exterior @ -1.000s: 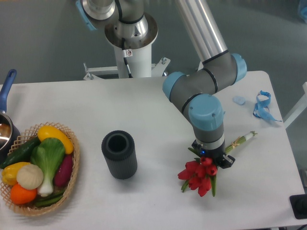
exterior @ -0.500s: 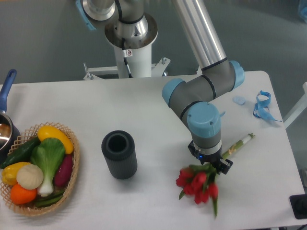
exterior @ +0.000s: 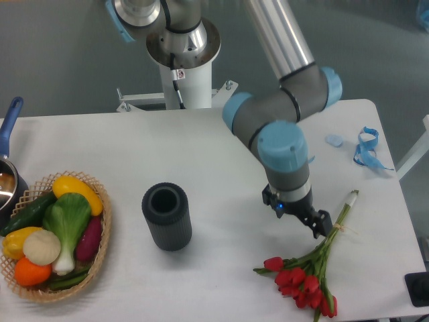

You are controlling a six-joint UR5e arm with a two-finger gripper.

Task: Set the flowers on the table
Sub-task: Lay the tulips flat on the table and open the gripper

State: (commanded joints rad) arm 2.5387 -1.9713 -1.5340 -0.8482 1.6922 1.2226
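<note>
A: Change since a second back: the flowers hung bunched under the gripper, heads down. Now they lie flat on the table, front right, red heads toward the near edge, stems running up and right.

B: Released?

A: Looks so. The gripper sits just beside the stems near the tie, but whether the fingers are spread or touching the stems, I cannot tell. Nothing visibly gripped.

B: Handling?

A: My guess: light, floppy, heads easily crushed. Best hold is the tied stems, not the blooms.

B: Arm pose?

A: Forearm slants down from the upper middle, wrist folded, gripper pointing down at the table.

B: Other items?

A: Basket of vegetables far left, dark cup centre, blue ribbon far right.
</note>
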